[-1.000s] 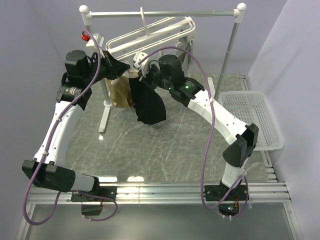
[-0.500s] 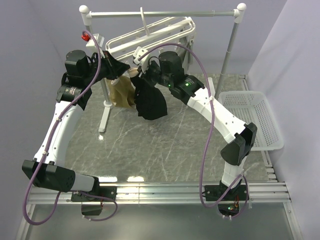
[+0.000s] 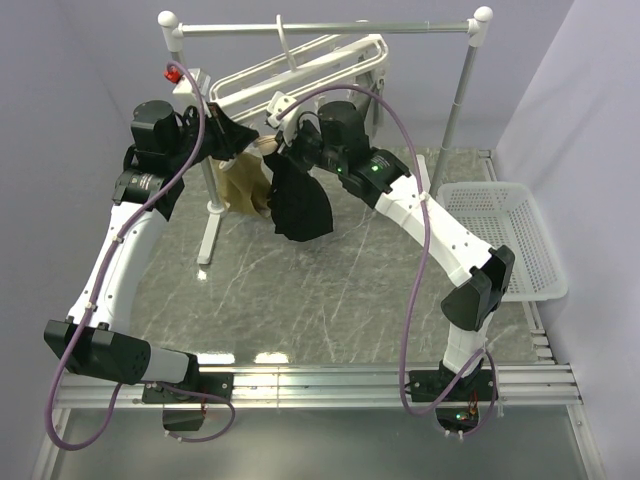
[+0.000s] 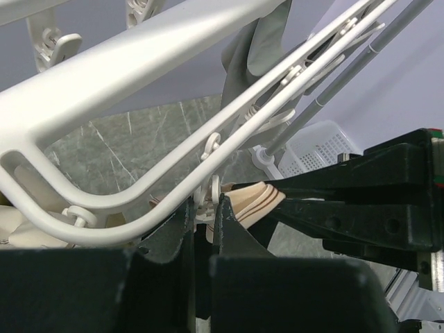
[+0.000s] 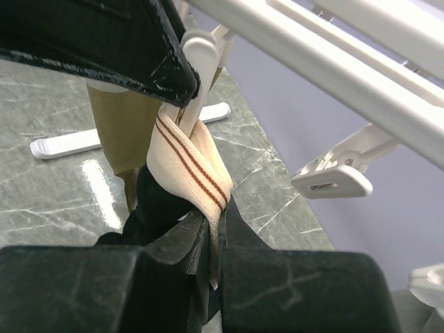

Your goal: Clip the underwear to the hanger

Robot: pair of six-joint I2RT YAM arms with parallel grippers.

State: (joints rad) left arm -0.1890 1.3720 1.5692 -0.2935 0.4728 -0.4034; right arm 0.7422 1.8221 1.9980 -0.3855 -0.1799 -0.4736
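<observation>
The underwear [image 3: 300, 205] is black with a striped tan waistband [image 5: 191, 163]. It hangs from my right gripper [image 5: 216, 218], which is shut on the waistband just below the hanger [image 3: 300, 70], a white double-rail frame tilted under the rail. My left gripper [image 4: 206, 202] is shut on a small white clip [image 4: 207, 211] dangling from the hanger's rail [image 4: 139, 201]. The waistband's fold [image 4: 253, 201] lies right against that clip [image 5: 198, 66]. In the top view my left gripper [image 3: 228, 135] and right gripper [image 3: 283, 152] meet under the hanger.
A tan garment [image 3: 240, 190] hangs from the hanger left of the underwear. The metal rail [image 3: 330, 28] on white posts carries the hanger. A white basket [image 3: 500, 240] stands at the right. Another free clip [image 5: 333, 179] dangles to the right.
My right gripper has moved up and left with the underwear, bringing the waistband to the clip in my left gripper. The left arm has stayed put.
</observation>
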